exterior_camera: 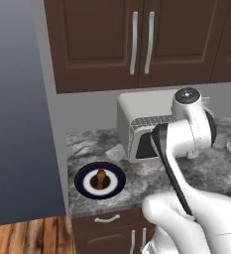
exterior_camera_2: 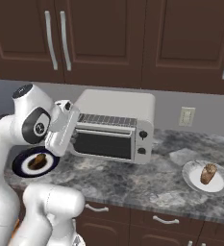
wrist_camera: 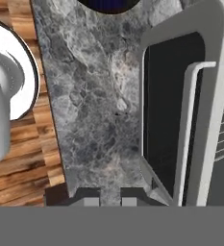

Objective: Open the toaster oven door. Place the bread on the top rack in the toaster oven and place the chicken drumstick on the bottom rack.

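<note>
Item: toaster oven door (exterior_camera_2: pixel 104 142), a dark glass pane in a light grey frame, stood partly dropped, its top edge tipped away from the toaster oven (exterior_camera_2: pixel 114 126) so that a strip of silver wire rack showed in the gap above it; which of the two racks that was could not be told. The oven sat on the grey marbled counter (exterior_camera_2: pixel 132 180) under the dark wood cabinets (exterior_camera_2: pixel 108 38). In the hand view the door's pale bar handle (wrist_camera: pixel 189 129) lay at about two o'clock from the gripper (wrist_camera: pixel 108 199). Step in hand, by judgement: finishing the door's swing down. Done well, that would mean pressing on the top edge or the handle and following the hinge arc outward and down, without dragging sideways, until the flap lay flat and both racks were reachable. Gripper: jaws apart, holding nothing visible, the fingertips low beside the door's near corner; whether they touched the frame could not be told. Chicken drumstick (exterior_camera: pixel 101 178): on a dark blue plate (exterior_camera: pixel 115 187) at about eight o'clock from the oven in the left base view. Bread (exterior_camera_2: pixel 208 174): on a white plate (exterior_camera_2: pixel 192 182) at about four o'clock from the oven in the right base view, well apart from the arm. Neither food had yet been placed.
</note>
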Available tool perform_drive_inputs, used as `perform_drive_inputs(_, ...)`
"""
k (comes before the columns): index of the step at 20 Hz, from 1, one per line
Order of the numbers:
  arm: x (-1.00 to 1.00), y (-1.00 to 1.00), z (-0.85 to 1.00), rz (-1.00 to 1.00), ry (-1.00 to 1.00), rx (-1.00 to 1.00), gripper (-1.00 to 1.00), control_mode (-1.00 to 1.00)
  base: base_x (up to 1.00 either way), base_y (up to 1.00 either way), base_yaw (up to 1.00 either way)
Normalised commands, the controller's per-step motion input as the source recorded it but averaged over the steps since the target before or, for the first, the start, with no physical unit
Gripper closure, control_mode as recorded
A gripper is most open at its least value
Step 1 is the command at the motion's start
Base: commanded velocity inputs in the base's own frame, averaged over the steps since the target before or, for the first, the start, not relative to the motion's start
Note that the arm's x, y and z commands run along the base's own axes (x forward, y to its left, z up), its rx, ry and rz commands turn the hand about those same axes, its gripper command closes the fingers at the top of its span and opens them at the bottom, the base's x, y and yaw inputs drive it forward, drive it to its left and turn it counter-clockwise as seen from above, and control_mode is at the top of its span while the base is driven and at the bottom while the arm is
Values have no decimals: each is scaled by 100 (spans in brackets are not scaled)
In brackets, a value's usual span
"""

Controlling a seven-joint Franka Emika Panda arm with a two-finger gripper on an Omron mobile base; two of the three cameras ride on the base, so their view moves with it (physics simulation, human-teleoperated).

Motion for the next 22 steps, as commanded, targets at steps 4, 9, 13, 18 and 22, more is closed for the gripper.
perform_drive_inputs(4, 63, 0, 100, 12, 20, 0, -100, -100, 0, 0, 0)
perform_drive_inputs(9, 71, -10, 26, 44, 32, 0, -100, -100, 0, 0, 0)
perform_drive_inputs(13, 40, -8, -83, 66, 38, -4, -100, -100, 0, 0, 0)
perform_drive_inputs(18, 60, -27, -73, 67, 17, -2, -100, -100, 0, 0, 0)
perform_drive_inputs(22, 97, -36, -26, 55, -1, 4, -100, -100, 0, 0, 0)
